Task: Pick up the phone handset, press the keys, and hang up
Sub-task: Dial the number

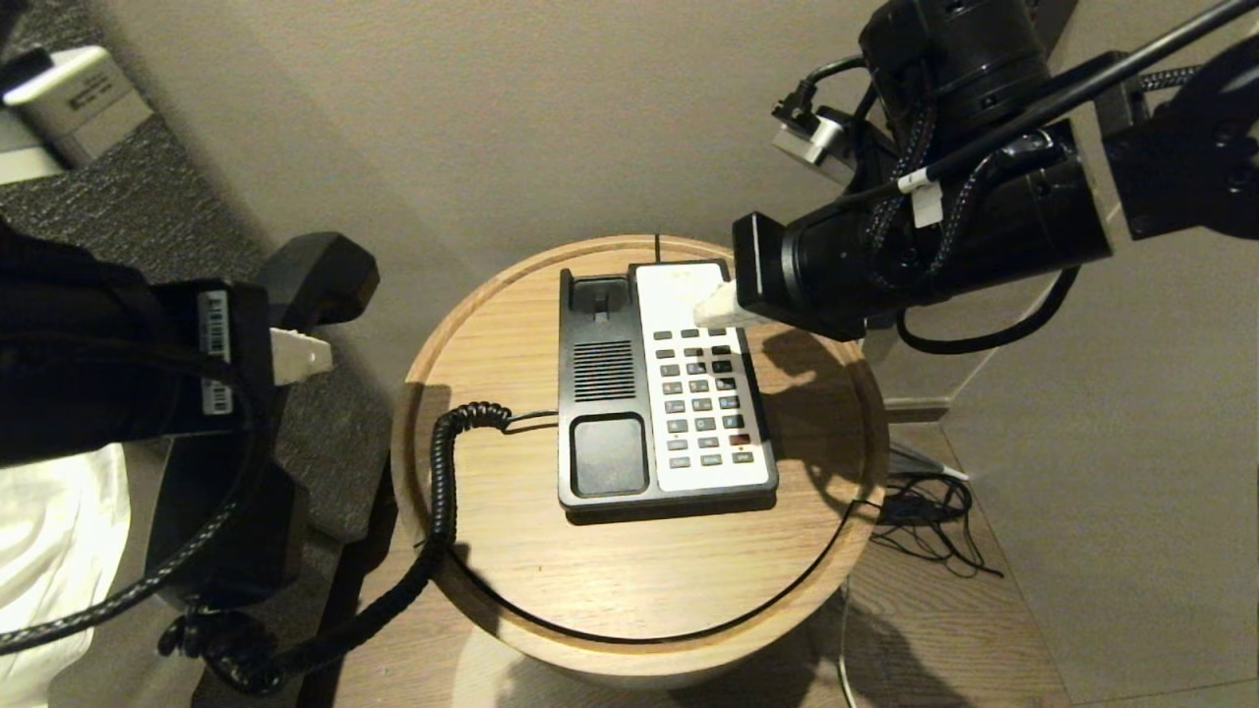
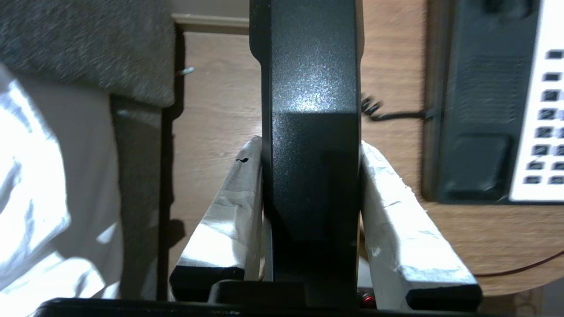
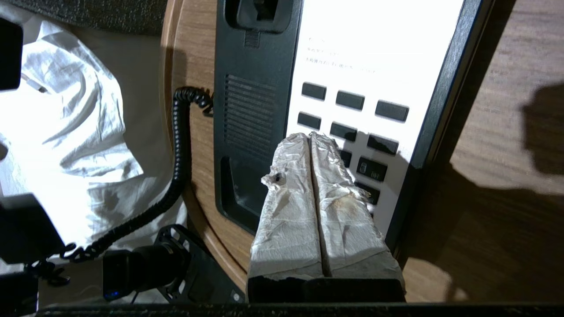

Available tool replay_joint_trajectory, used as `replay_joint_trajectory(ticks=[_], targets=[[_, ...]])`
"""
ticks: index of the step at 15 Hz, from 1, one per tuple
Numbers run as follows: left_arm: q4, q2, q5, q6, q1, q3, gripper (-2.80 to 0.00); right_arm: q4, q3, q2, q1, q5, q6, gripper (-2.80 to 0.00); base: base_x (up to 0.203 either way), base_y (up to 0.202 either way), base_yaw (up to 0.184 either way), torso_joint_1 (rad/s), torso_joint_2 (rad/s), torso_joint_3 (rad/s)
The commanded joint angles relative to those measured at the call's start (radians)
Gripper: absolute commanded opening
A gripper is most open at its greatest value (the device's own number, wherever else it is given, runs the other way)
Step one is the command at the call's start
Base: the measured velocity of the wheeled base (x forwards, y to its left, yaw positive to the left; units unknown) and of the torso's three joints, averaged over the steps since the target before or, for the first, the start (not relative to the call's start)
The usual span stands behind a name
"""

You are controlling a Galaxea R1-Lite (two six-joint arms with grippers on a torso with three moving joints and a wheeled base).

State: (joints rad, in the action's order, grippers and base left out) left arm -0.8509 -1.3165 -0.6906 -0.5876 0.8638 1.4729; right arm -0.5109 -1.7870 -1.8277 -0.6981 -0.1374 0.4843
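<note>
Round wooden tabletop [image 1: 511, 560]; left hand [image 2: 310, 176] gripping phone handset [image 2: 308, 88], right hand [image 3: 310, 136] closed over keys [image 1: 700, 398]: press straight down.

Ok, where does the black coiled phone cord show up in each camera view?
Head view: black coiled phone cord curls off the round wooden table's left rim.
Left wrist view: only its end, beside the held handset.
Right wrist view: runs down the table's edge.
Shared landmark: black-and-white phone base.
</note>
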Motion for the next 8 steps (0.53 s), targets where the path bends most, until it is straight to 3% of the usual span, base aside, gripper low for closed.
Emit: replay_joint_trajectory(ticks=[1,8], targets=[[-0.005,0.072,0.009,-0.003,-0.021,-0.05,-2.8,-0.019,-0.023,-0.002,-0.003,-0.001,0.008,-2.8,0.0,0.0,0.0,0.0,0.0,0.0],[-0.002,0.109,0.043,-0.001,-0.045,-0.088,-2.8,-0.057,-0.02,-0.039,-0.033,0.001,0.022,-2.8,0.0,0.0,0.0,0.0,0.0,0.0]])
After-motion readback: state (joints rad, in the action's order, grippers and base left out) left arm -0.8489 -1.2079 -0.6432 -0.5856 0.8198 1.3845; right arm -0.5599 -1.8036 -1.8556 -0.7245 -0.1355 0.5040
